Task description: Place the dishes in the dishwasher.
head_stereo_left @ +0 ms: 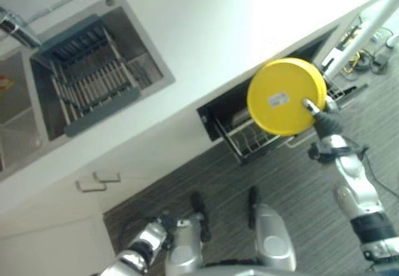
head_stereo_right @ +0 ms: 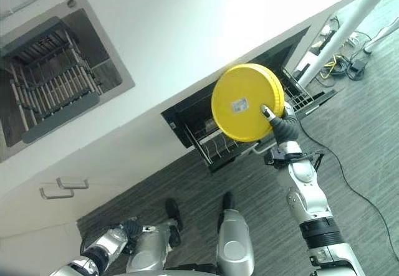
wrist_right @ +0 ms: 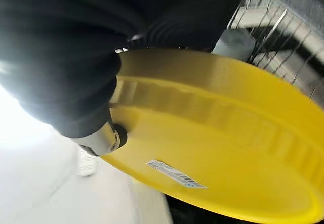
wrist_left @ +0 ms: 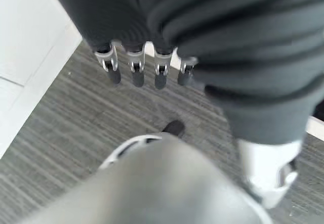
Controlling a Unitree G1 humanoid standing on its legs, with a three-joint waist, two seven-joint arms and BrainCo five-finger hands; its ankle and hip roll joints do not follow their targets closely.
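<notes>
A round yellow plate [head_stereo_left: 287, 95] with a white sticker on its underside is held tilted in the air, in front of the open dishwasher's pulled-out wire rack [head_stereo_left: 249, 142]. My right hand [head_stereo_left: 325, 121] is shut on the plate's edge. Its thumb [wrist_right: 104, 139] presses on the underside of the yellow plate [wrist_right: 228, 148], and its fingers are hidden behind the plate. My left hand [head_stereo_right: 124, 231] hangs low at my side above the floor with nothing in it. Its fingers [wrist_left: 136, 70] are straight.
A white countertop [head_stereo_left: 206, 33] runs over the dishwasher. It holds a steel sink with a dark dish rack [head_stereo_left: 87, 76] and a faucet [head_stereo_left: 15, 30]. A cabinet front with two handles [head_stereo_left: 100, 181] is to the left. A white post [head_stereo_left: 361, 33] and cables [head_stereo_left: 368, 58] stand right.
</notes>
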